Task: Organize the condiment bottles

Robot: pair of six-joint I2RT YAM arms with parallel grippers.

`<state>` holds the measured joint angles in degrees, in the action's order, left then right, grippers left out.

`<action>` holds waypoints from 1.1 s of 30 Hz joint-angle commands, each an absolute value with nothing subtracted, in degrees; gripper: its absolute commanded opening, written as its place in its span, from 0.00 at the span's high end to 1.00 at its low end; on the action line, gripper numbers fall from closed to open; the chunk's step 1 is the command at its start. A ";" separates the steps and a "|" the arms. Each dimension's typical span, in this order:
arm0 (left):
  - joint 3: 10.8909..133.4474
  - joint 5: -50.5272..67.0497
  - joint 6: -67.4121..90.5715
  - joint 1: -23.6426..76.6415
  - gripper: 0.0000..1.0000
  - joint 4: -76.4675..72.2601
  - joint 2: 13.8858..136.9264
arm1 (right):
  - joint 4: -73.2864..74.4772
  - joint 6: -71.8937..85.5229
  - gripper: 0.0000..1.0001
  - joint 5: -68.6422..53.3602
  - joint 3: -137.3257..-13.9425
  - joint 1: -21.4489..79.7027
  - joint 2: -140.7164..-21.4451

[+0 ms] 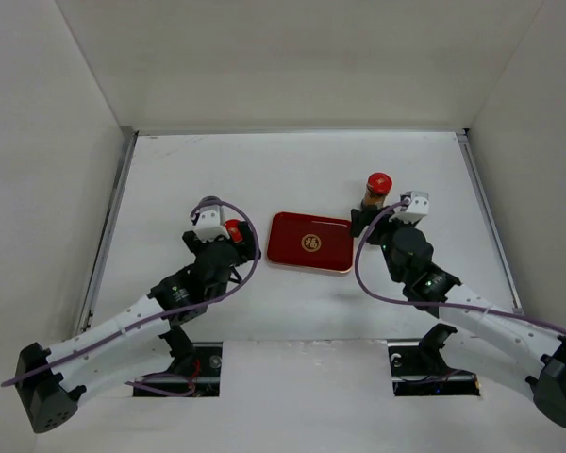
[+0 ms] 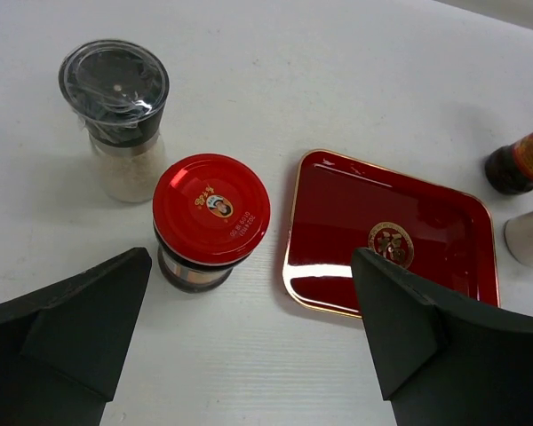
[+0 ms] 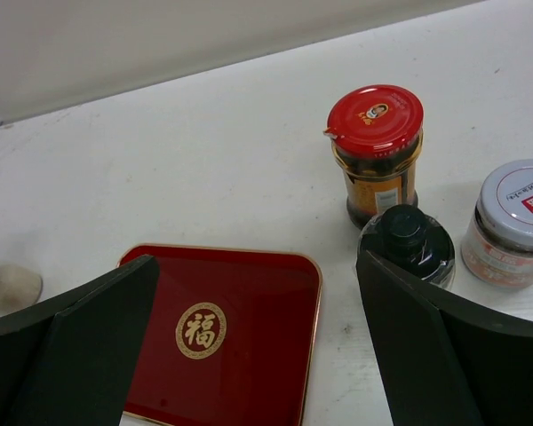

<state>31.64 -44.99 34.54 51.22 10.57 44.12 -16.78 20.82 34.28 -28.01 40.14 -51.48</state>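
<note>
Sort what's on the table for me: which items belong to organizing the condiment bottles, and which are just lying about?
Job items: red-capped jar on the left; dark-lidded shaker of white grains beside it; red-capped brown jar on the right; black-capped bottle; silver-capped jar.
Lying about: red tray with gold emblem.

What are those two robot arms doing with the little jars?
They are tidying small glass condiment jars, but neither arm holds one. The left end effector is open, pointed at a red-capped glass jar beside a dark-lidded jar of white grains. The right end effector is open near a red-capped jar with brown contents, a black-capped jar and a silver-capped jar. The flat red rectangular tray between the arms has no jar on it.
</note>
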 commanded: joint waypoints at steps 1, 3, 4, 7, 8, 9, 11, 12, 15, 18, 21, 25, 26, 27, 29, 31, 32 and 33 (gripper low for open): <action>33.32 -45.26 34.89 51.90 0.00 10.11 42.81 | -18.28 20.92 0.00 33.84 -29.35 40.38 -51.85; 32.26 -45.35 34.37 51.02 0.00 9.23 41.93 | -18.54 20.74 0.00 34.19 -29.36 40.47 -51.86; 31.91 -44.74 33.93 50.58 0.00 9.14 41.75 | -18.63 20.83 0.00 34.19 -29.27 40.38 -51.94; 31.20 -43.86 31.30 51.19 0.00 8.09 41.57 | -18.02 20.48 0.00 34.19 -29.53 40.47 -52.47; 31.03 -44.29 30.16 51.19 0.00 7.30 41.66 | -18.10 20.39 0.00 34.02 -29.53 40.47 -52.56; 30.76 -44.91 29.28 50.93 0.00 6.69 41.49 | -18.37 20.74 0.00 33.67 -29.44 40.30 -52.73; 29.89 -46.22 27.87 51.10 0.00 4.67 40.70 | -18.02 20.92 0.00 33.84 -29.79 40.47 -53.52; 29.45 -46.84 26.90 51.19 0.00 3.35 40.35 | -17.93 20.66 0.00 33.84 -29.88 40.47 -53.53; 29.44 -48.60 24.35 50.76 0.00 1.50 40.34 | -18.02 20.74 0.50 32.70 -29.80 40.47 -53.09; 29.88 -48.25 22.15 50.93 0.00 0.79 41.22 | -15.92 20.22 0.80 32.34 -30.93 40.47 -53.26; 29.71 -45.71 21.89 51.81 0.00 -1.75 43.32 | -15.99 20.83 0.72 32.17 -31.11 40.47 -53.96; 29.00 -44.48 22.23 50.94 0.32 -3.78 47.36 | -16.78 20.48 0.25 31.64 -30.85 40.56 -54.14; 29.00 -44.39 22.32 50.58 0.36 -3.78 47.90 | -17.40 20.48 0.14 31.29 -30.76 40.56 -54.23; 28.92 -44.30 22.50 50.23 0.36 -3.95 48.68 | -17.66 20.48 0.07 30.77 -30.67 40.56 -54.49; 28.91 -43.86 22.59 48.66 0.27 -4.57 50.70 | -17.32 20.30 0.01 30.32 -31.02 40.56 -54.84; 29.53 -42.90 23.11 46.11 0.23 -5.09 53.25 | -17.93 20.74 0.00 30.24 -30.85 40.56 -55.02; 29.79 -41.76 23.90 45.05 0.22 -5.45 54.65 | -18.02 20.83 0.00 29.97 -30.85 40.56 -55.28; 29.97 -40.62 24.78 43.82 0.19 -5.97 56.06 | -17.93 20.66 0.00 29.71 -30.94 40.56 -55.54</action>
<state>29.50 -43.27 23.24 46.46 -2.33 53.65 -15.49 20.53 31.03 -28.47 40.21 -55.13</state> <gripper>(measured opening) 0.799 0.997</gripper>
